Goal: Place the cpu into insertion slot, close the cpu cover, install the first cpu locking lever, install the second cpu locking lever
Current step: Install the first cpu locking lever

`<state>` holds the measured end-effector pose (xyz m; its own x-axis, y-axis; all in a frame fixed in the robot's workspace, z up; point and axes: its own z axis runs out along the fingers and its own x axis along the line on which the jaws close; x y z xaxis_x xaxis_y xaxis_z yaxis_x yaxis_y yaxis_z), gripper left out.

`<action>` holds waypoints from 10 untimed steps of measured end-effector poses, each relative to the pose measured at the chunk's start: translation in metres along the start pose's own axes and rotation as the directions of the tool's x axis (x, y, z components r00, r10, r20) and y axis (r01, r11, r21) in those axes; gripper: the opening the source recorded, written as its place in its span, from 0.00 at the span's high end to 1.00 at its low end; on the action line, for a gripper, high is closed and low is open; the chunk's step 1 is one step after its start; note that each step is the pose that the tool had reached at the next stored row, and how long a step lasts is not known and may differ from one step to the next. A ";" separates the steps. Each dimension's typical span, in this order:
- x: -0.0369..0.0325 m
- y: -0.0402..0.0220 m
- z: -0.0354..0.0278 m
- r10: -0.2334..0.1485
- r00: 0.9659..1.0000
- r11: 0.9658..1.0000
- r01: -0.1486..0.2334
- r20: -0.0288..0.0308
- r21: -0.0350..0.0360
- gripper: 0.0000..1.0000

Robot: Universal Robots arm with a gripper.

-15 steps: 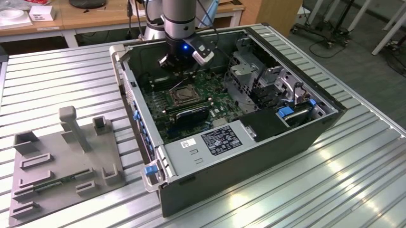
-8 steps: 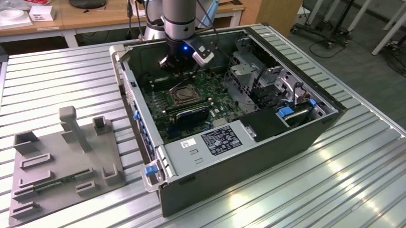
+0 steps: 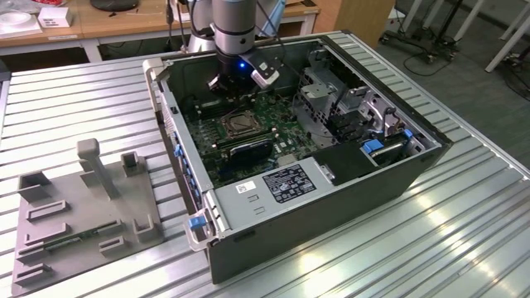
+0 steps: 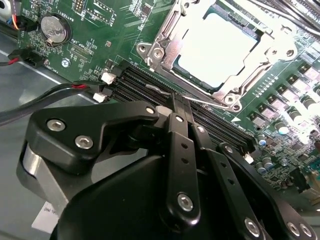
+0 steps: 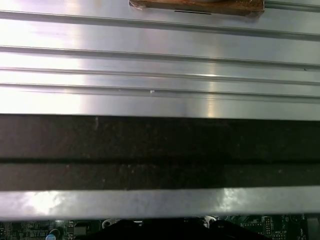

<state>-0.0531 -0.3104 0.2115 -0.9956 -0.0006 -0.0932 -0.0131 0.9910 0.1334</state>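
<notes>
Down near the square steel cpu cover (image 4: 166, 31) framing the pale-silver cpu (image 4: 215, 42), the black gripper (image 4: 184, 112) hangs pinched narrow.

Bright overhead light, we found, streaked glare along the ribbed table (image 3: 463, 248) in the exterior view, while the inside of the computer case (image 3: 348, 208) sat shadowed. In the second wrist view, glare washed the cpu (image 4: 215, 47) nearly white.
</notes>
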 end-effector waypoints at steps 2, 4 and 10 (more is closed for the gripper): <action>0.0000 -0.0002 0.0018 0.000 1.000 1.000 0.000 0.000 0.001 0.89; 0.0000 -0.0005 0.0038 0.000 1.000 1.000 0.000 0.000 0.002 0.89; -0.0002 -0.0013 0.0092 0.000 1.000 1.000 0.000 0.000 0.005 0.89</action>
<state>-0.0520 -0.3105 0.2022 -0.9956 -0.0011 -0.0932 -0.0131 0.9916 0.1287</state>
